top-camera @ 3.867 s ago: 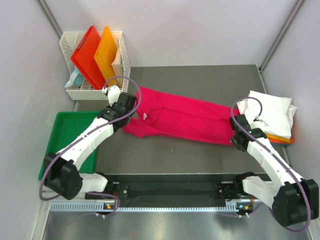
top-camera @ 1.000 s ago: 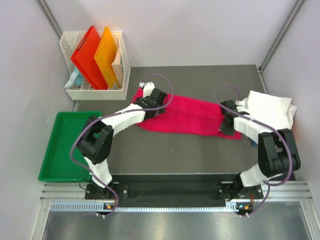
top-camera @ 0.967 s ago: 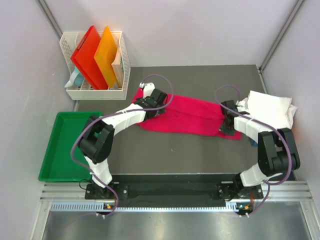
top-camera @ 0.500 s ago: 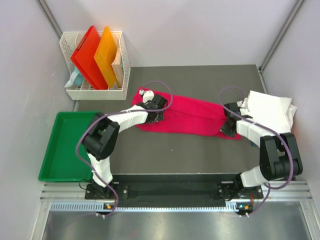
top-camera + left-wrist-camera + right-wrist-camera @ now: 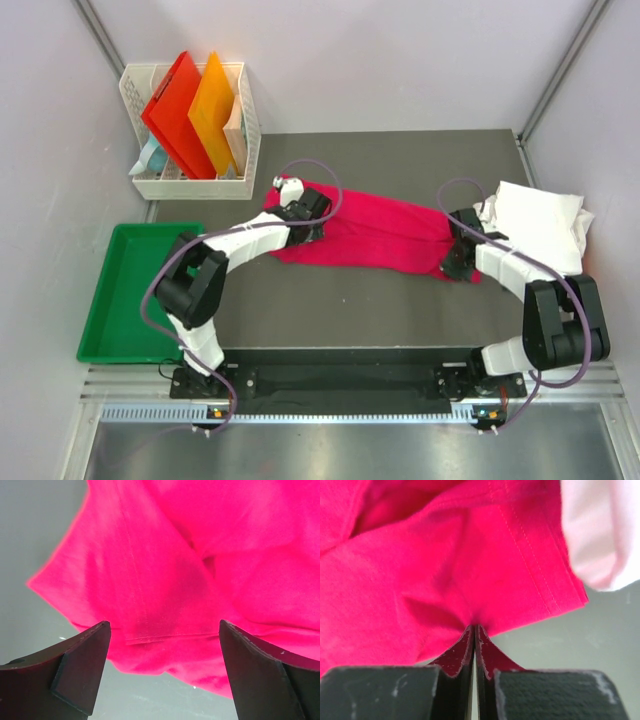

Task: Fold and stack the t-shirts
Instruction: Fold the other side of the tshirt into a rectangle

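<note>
Step in hand: folding the magenta t-shirt point(image 5: 375, 235), which lies as a long band just left of the white folded stack point(image 5: 535, 225). Right gripper point(image 5: 474, 628) is pinched tight on the shirt edge at the stack end. Left gripper point(image 5: 164, 625) is at the end away from the stack, jaws wide apart, holding nothing. Next, I'd guess: regrip there and bring the ends together.

Your overhead view is evenly, softly lit and sharp, with only faint shadows on the table point(image 5: 400, 300). In both wrist views the magenta t-shirt point(image 5: 165, 570) looks oversaturated and slightly soft. The white t-shirt point(image 5: 600, 530) washes out, pale and blurred.
</note>
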`<move>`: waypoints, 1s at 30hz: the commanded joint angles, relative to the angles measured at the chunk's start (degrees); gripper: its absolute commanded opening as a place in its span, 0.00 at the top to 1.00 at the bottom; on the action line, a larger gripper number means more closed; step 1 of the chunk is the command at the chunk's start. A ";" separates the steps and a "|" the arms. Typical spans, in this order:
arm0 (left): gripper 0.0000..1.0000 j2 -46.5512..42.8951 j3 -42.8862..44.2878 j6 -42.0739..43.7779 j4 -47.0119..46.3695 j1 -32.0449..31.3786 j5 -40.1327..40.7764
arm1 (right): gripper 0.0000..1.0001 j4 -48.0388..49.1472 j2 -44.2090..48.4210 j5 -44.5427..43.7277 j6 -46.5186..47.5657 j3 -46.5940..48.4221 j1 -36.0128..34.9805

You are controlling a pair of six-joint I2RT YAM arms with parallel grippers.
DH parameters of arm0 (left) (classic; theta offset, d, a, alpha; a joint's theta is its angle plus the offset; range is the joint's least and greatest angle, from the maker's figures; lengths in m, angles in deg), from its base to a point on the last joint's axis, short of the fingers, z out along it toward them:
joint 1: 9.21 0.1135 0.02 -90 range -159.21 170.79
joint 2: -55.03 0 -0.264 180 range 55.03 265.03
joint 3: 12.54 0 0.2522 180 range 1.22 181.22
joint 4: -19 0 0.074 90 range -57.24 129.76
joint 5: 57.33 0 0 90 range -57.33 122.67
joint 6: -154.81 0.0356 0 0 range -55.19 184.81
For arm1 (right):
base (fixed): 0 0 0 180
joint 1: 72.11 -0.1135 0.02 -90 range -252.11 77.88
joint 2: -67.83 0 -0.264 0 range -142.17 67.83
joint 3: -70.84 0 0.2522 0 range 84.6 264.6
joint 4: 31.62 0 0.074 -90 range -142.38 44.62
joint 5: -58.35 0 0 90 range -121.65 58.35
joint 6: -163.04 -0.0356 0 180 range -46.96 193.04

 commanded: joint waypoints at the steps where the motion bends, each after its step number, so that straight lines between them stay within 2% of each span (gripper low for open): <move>1: 0.06 -9.08 0.20 1.63 -3.25 0.30 4.46 | 0.98 -5.20 -0.75 0.27 3.82 6.22 -0.94; 3: 0.06 -10.22 0.82 1.37 -2.38 0.48 5.17 | 0.95 -5.37 -0.31 0.36 5.84 9.02 -2.60; 5: 0.06 -10.75 0.82 0.14 -0.71 0.92 5.96 | 0.89 -5.20 -0.04 -0.34 8.20 10.88 -4.62; 8: 0.07 -11.19 -1.46 -1.53 -1.05 2.93 3.42 | 0.83 -4.58 0.13 -0.70 10.58 13.60 -9.19; 14: 0.12 -8.73 -6.29 -2.85 -5.26 7.41 -2.55 | 0.83 -2.91 2.15 -1.49 10.06 13.52 -14.91; 18: 0.22 -8.30 -9.72 -1.45 -11.68 10.93 -7.21 | 0.83 -3.87 3.65 -3.51 10.59 14.13 -17.63; 19: 0.27 -7.94 -9.81 -0.58 -12.39 11.20 -7.74 | 0.83 -4.14 3.82 -4.21 10.68 14.22 -17.90; 30: 0.41 -5.92 -8.93 -0.39 -15.47 11.55 -11.18 | 0.86 -4.76 5.23 -6.15 11.29 13.09 -18.26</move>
